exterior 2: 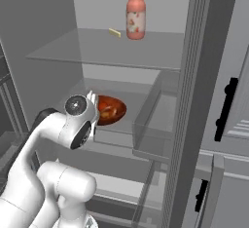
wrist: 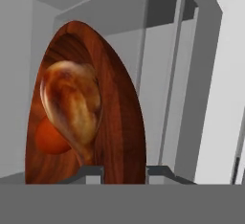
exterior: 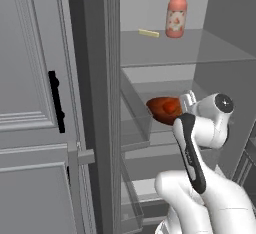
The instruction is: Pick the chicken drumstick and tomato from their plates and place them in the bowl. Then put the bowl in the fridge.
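Observation:
The fridge stands open in front of me, with its glass upper shelf (exterior: 170,53) (exterior 2: 121,51). My gripper (exterior: 186,100) (exterior 2: 91,97) (wrist: 124,173) reaches inside at the middle shelf's height and is shut on the rim of the reddish-brown bowl (exterior: 159,107) (exterior 2: 113,111) (wrist: 122,122). The chicken drumstick (wrist: 72,101) lies in the bowl with the red tomato (exterior: 170,107) (wrist: 50,139) beside it. I cannot tell whether the bowl rests on the shelf or hangs just above it. The plates are out of view.
A pink bottle (exterior: 176,12) (exterior 2: 135,12) and a small yellow stick (exterior: 148,33) (exterior 2: 114,32) stand on the upper shelf. A clear bin (exterior: 136,118) (exterior 2: 156,124) juts out beside the bowl. A grey panelled door carries a black handle (exterior: 56,100) (exterior 2: 225,107).

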Available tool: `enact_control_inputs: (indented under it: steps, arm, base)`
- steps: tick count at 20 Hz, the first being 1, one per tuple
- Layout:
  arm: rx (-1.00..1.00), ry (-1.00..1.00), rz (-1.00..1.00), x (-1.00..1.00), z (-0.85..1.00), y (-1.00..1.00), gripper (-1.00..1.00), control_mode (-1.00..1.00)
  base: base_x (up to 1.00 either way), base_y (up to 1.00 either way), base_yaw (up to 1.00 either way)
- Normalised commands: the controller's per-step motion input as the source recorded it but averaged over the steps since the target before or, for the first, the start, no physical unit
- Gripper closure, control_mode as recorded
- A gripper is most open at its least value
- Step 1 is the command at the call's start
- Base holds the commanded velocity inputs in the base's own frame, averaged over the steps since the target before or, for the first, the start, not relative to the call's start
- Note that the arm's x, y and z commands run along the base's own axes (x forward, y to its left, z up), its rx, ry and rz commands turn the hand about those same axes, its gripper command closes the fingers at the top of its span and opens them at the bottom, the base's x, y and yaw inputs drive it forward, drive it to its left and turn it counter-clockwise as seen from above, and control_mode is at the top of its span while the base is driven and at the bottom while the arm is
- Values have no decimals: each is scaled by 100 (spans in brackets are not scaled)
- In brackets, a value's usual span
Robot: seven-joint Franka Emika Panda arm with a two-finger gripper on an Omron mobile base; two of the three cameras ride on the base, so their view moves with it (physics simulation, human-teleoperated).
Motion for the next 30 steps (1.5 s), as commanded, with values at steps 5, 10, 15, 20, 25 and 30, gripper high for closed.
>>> enact_control_inputs:
  steps: [5, 10, 15, 20, 25, 30]
  arm:
    - [0, 2, 1, 53, -49, 0, 100, -100]
    - [1, 0, 1, 60, -36, 0, 100, -100]
    - [0, 0, 0, 58, -24, 0, 100, -100]
    - [0, -10, 3, 25, -9, 0, -100, -100]
    - [-1, -33, 3, -32, 25, 8, -100, -100]
    - [-9, -15, 0, -59, 50, 12, -100, -100]
  base:
    - [0, 0, 0]
    - [0, 0, 0]
    - [0, 0, 0]
    - [0, 0, 0]
    - [0, 0, 0]
    - [0, 0, 0]
